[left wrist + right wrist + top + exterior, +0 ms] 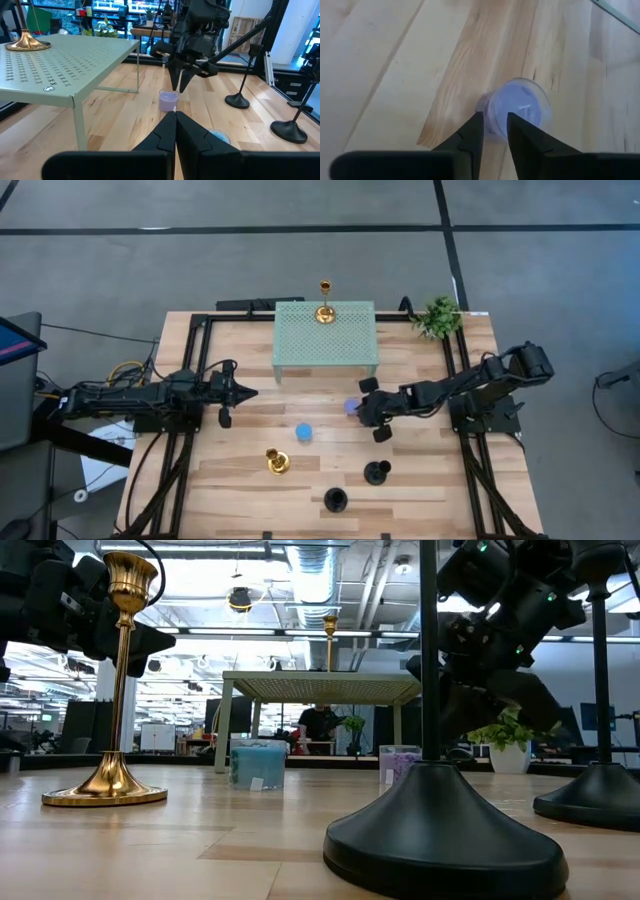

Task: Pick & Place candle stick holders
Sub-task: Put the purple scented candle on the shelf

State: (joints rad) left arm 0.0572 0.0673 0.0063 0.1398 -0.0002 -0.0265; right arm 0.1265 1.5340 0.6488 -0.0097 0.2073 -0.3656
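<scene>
I am counting six holders: two matte black round-based candlesticks (335, 500) (376, 473) nearest, one shiny gold candlestick (277, 462), one squat blue cylinder (303, 432), one squat purple cylinder (351, 407) just beside the right gripper (494, 124), fingers slightly parted above it, and one gold candlestick (325, 311) standing on the pale green perforated stand (326, 338). The left gripper (175, 116) is hovering pinched together.

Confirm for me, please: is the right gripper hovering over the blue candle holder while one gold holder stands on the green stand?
Not quite: the right gripper is over the purple candle holder, as the right wrist view shows; the blue holder sits apart. One gold holder does stand on the green stand.
</scene>
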